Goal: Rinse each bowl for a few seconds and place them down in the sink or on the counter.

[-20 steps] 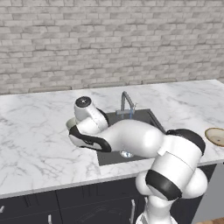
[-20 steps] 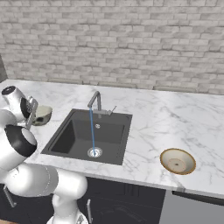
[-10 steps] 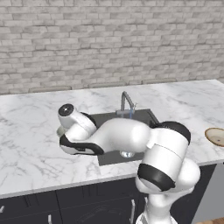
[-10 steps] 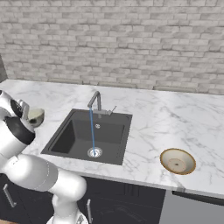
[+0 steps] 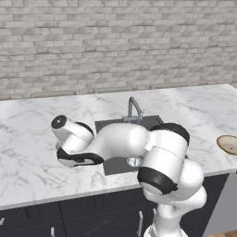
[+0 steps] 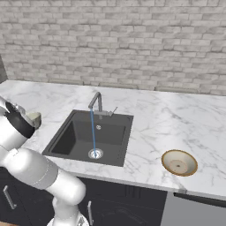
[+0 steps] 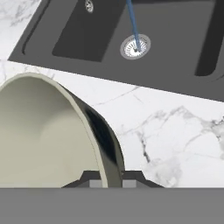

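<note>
My gripper (image 7: 107, 179) is shut on the rim of the deep greenish-cream bowl (image 7: 43, 140), one fingertip inside the wall and one outside. The bowl (image 6: 34, 118) is low over the white marble counter (image 7: 175, 131), just left of the sink (image 6: 66, 141); I cannot tell whether it touches the marble. The dark sink (image 7: 175, 52) lies beyond the bowl, and a thin stream of water falls from the faucet (image 6: 98, 102) onto the silver drain (image 7: 135, 46). The tan bowl (image 6: 178, 162) rests upright on the counter to the right of the sink, also seen as a tan bowl (image 5: 228, 144) at the right edge.
A grey brick wall (image 6: 132, 44) runs behind the counter. My own white arm (image 5: 120, 143) stretches across the sink's front in the left base view. Dark cabinets (image 6: 123, 203) stand below the counter's front edge.
The arm has swung left with the greenish-cream bowl, from beside the sink's left rim out over the counter. The water keeps running and the tan bowl has not moved.
</note>
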Controlling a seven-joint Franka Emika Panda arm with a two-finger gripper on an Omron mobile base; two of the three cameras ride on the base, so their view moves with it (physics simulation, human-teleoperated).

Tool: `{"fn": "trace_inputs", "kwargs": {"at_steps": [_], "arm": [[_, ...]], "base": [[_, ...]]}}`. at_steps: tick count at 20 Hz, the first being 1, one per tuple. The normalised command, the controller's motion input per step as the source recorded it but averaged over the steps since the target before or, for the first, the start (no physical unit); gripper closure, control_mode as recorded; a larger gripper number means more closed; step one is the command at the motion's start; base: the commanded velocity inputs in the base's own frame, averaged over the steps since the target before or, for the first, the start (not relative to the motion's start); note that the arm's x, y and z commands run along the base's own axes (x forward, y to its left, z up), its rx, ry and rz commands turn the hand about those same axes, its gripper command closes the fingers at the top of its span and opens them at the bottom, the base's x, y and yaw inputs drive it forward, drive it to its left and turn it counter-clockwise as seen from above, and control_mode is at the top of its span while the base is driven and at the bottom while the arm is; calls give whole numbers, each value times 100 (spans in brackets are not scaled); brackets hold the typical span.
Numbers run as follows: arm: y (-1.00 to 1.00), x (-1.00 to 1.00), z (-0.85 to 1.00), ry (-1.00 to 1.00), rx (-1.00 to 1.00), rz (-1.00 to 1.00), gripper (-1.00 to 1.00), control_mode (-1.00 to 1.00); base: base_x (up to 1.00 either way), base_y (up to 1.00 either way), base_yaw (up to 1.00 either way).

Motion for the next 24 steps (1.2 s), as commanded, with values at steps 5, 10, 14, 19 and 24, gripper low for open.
{"fn": "trace_inputs", "kwargs": {"at_steps": [5, 10, 14, 19, 24], "arm": [[1, 0, -31, 2, -4, 5, 100, -100], [0, 0, -34, 1, 0, 5, 100, -100], [0, 0, -33, -1, 8, 5, 100, -100], [-7, 0, -35, -3, 19, 3, 100, -100], [1, 1, -7, -1, 17, 1, -100, -100]], "base": [[0, 0, 0], [0, 0, 0], [0, 0, 0], [0, 0, 0], [0, 0, 0]]}}
